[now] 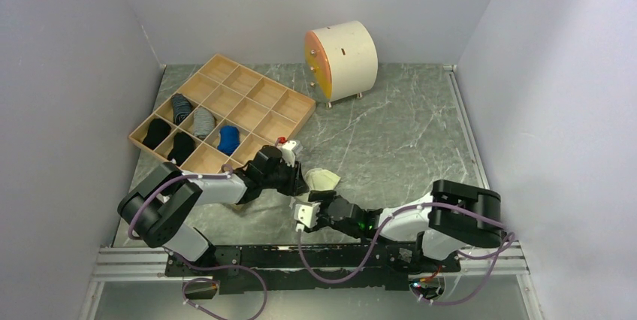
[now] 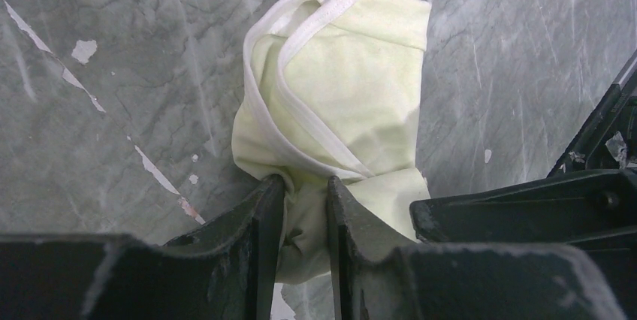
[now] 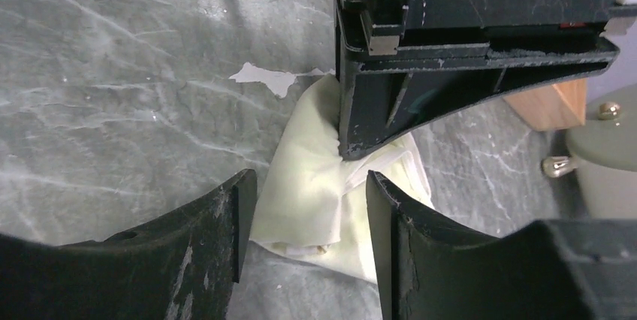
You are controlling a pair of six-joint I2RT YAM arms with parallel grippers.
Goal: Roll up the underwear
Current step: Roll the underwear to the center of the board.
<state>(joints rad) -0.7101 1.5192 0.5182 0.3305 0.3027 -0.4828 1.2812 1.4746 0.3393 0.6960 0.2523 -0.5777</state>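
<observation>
**Item 1. Underwear** (image 2: 345,87): pale yellow-green with white trim, bunched into a loose roll. It lies on the table (image 2: 113,132) between my two claws, just off the near corner of the tray (image 1: 225,106).

**Item 2. Left claw** (image 2: 304,218): closed on the near end of the underwear. Cloth fills the narrow gap between the fingers (image 2: 263,222).

**Item 3. Right claw** (image 3: 309,222): jaws parted, one finger on each side of the roll. I cannot tell whether they press the cloth or only stand beside it.

**Item 4. Table**: grey marble pattern with white chipped patches.

**Item 5. Tray**: a wooden grid of cells at the far left, set at an angle. Five rolled socks (image 1: 203,121) sit in its left-hand cells (two black, one dark striped, one grey, one blue).

**Item 6. Cabinet** (image 1: 345,57): a cream drum with an orange face, on short legs at the far middle.

**By view**
- The top view alone shows the tray's contents, the whole cabinet, and both my arms reaching in to meet at the cloth, which is mostly covered there.
- The left wrist view alone shows the white trim band looping round the roll. The black edge of my right claw is at its right side.
- The right wrist view alone shows my left claw bearing down on the far side of the roll. Behind it are a wooden corner of the tray and a cream curve with small metal knobs.
</observation>
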